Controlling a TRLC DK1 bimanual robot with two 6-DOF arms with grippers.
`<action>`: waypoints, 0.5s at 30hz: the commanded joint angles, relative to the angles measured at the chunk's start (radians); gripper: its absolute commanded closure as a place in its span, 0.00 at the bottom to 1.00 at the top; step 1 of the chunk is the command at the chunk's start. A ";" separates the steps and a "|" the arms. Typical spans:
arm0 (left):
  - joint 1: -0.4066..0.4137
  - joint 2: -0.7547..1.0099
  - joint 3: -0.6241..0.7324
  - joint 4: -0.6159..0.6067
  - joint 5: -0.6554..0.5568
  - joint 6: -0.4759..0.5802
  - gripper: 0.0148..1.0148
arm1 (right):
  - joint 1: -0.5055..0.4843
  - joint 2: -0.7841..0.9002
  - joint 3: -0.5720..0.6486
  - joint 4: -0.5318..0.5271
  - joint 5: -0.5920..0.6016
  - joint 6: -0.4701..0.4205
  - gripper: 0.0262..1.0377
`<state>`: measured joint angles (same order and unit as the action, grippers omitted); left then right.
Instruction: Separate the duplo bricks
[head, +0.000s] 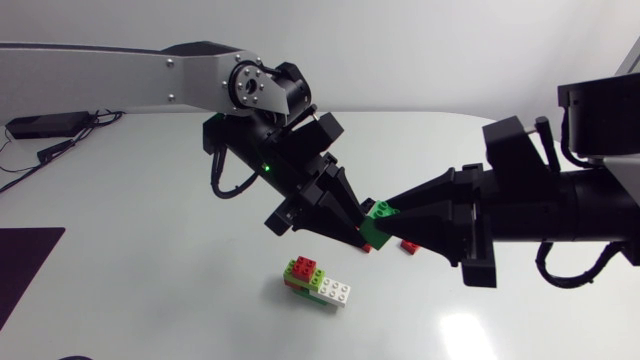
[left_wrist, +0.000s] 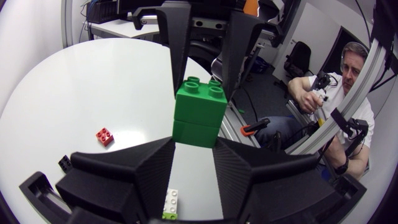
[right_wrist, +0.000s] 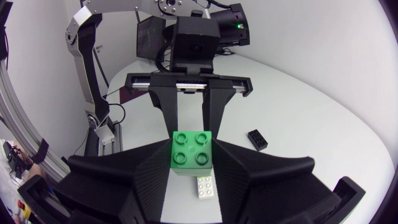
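The green duplo stack (head: 378, 221), two green bricks pressed together, is held clear of the white tabletop (head: 150, 250) near its middle, and both arms meet on it from opposite sides. The left end effector (head: 352, 222), coming in on the arm from the left edge of the head view, is clenched on the stack: its two wedge fingers press the flanks of the brick at the stack's plain end, as the left wrist view shows. The right end effector (head: 398, 215) is likewise grasping the stack, its fingers closed on either side of the brick whose four studs face the right wrist camera. The two pairs of fingertips lie just beside each other along the stack, one pair per brick. On the tabletop below the green duplo stack, towards the left arm's side, sits a small cluster of joined bricks (head: 318, 283): a red brick on a light green one, with a white brick beside them. A loose red brick (head: 410, 246) lies on the tabletop near the stack, under the right end effector. A small black brick (right_wrist: 257, 139) lies on the tabletop off to one side of the stack, apart from it.
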<state>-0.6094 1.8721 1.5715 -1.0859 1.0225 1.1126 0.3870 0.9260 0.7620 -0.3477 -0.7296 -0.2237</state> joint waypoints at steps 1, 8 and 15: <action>-0.001 0.018 0.036 -0.022 0.047 -0.008 0.78 | 0.009 0.004 -0.015 0.023 0.013 0.020 0.71; -0.001 0.012 0.036 -0.037 0.047 -0.002 0.69 | 0.009 0.013 -0.018 0.032 0.016 0.020 0.71; -0.009 0.006 0.036 -0.060 0.047 0.016 0.41 | 0.009 0.013 -0.018 0.030 0.018 0.020 0.71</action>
<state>-0.6048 1.8721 1.5768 -1.1221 1.0306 1.1133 0.3935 0.9264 0.7612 -0.3367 -0.7296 -0.2234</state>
